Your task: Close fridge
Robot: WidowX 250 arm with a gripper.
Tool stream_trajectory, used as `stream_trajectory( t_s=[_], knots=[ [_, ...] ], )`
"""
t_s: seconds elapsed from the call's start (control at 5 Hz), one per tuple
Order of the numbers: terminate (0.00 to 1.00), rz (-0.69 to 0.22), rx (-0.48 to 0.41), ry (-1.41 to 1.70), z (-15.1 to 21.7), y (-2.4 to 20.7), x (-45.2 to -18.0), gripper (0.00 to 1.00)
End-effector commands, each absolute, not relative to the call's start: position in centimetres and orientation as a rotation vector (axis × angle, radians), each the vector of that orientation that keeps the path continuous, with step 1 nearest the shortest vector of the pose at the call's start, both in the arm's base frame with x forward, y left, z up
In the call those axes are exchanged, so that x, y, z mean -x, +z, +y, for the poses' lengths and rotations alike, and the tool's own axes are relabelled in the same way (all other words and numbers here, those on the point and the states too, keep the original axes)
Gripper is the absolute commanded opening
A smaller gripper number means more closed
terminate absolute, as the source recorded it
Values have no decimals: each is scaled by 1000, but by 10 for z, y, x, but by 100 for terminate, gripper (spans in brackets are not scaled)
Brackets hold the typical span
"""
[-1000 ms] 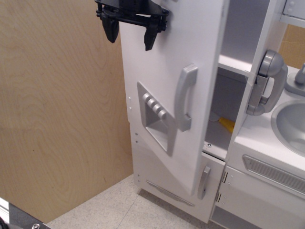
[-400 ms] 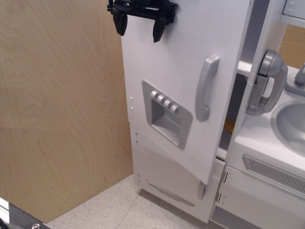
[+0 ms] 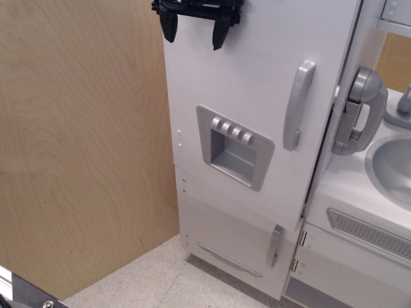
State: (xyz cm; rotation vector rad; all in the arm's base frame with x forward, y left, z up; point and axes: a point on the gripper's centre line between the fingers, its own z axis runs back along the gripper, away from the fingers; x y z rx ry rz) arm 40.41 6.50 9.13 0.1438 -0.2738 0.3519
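The fridge [image 3: 257, 83] is a tall white toy cabinet. Its large door has a grey vertical handle [image 3: 298, 104] and a grey recessed dispenser panel [image 3: 234, 146] with buttons. The door stands almost against the cabinet; only a thin dark gap shows along its right edge, and the inside is hidden. My black gripper [image 3: 194, 29] is at the top of the frame, against the door's upper left face. Its two fingers point down, spread apart and holding nothing.
A smaller lower door with a short grey handle [image 3: 275, 246] sits under the large door. To the right are a grey toy phone [image 3: 358, 110], a sink basin [image 3: 392, 167] and a grey vent [image 3: 369, 234]. A plywood wall [image 3: 83, 147] stands at the left; speckled floor [image 3: 167, 282] lies below.
The fridge door has swung to the right from about half open to nearly shut, hiding the shelves and a yellow item inside. My gripper has moved right along with it.
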Motion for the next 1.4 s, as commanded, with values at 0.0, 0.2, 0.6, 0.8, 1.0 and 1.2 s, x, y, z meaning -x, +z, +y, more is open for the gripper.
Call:
stream_trajectory(
  t_s=[0.0, 0.2, 0.6, 0.8, 1.0, 1.2],
  knots=[
    [0, -345, -139, 401, 69, 117, -413, 100],
    [0, -358, -141, 419, 71, 117, -418, 100],
    [0, -430, -166, 444, 74, 121, -423, 100],
    [0, -377, -137, 400, 73, 123, -394, 100],
    [0, -305, -115, 361, 73, 123, -347, 100],
    [0, -291, -106, 292, 77, 125, -300, 100]
  ],
)
